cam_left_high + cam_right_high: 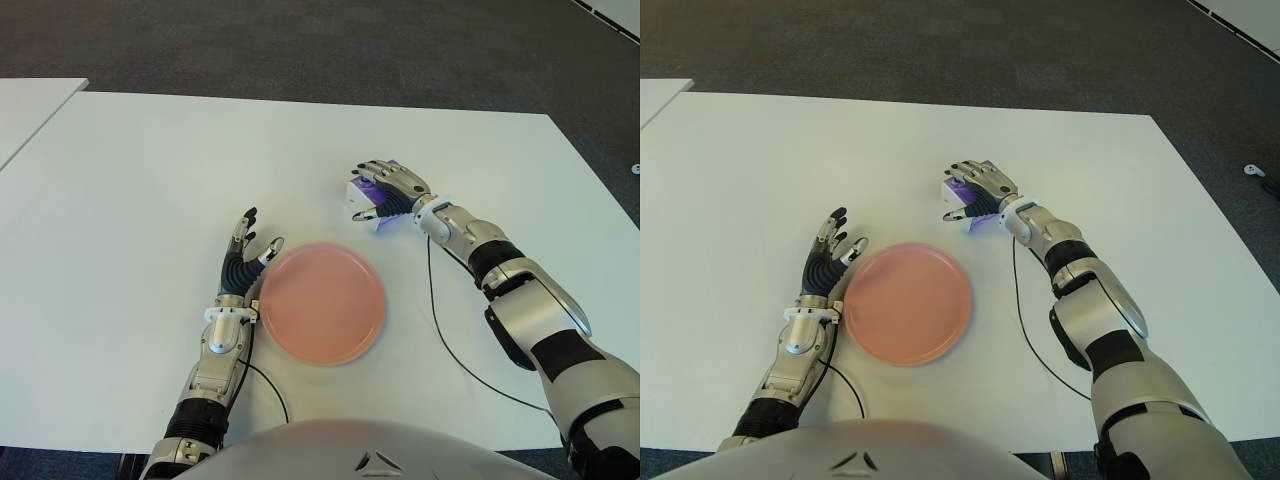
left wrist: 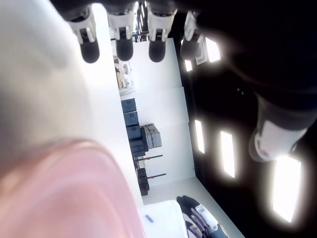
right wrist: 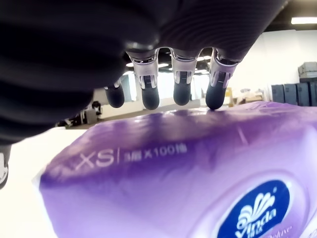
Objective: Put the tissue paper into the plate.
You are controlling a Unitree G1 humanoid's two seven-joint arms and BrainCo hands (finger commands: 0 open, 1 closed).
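Mostly hidden in the eye views: the tissue pack [image 1: 372,200], covered from above by the right hand [image 1: 386,190], with only a white end face and strips of purple wrapper showing between and below the fingers. Cut off in the right wrist view too, the pack [image 3: 188,178] filling the lower part, its far edge lost behind four fingertips [image 3: 182,94] that reach over its top. Hard to say there whether the fingers actually press the wrapper or just hover over it; no thumb contact visible. Spread open over the pack, then, rather than plainly clamped.

A soft purple plastic-wrapped pack, glossy, printed "XS" with small white lettering beside it and a round blue "Vinda" logo at one corner. Lying on the white bench [image 1: 150,180], beyond the pink plate [image 1: 322,302] and slightly to its right, apart from the rim, not in the plate.

Left hand [image 1: 243,262] just beside the plate's left rim, fingers stretched out and spread, holding nothing. Blurred in the left wrist view: the plate as a pink smear [image 2: 64,193], four straight fingertips [image 2: 123,48] above it.
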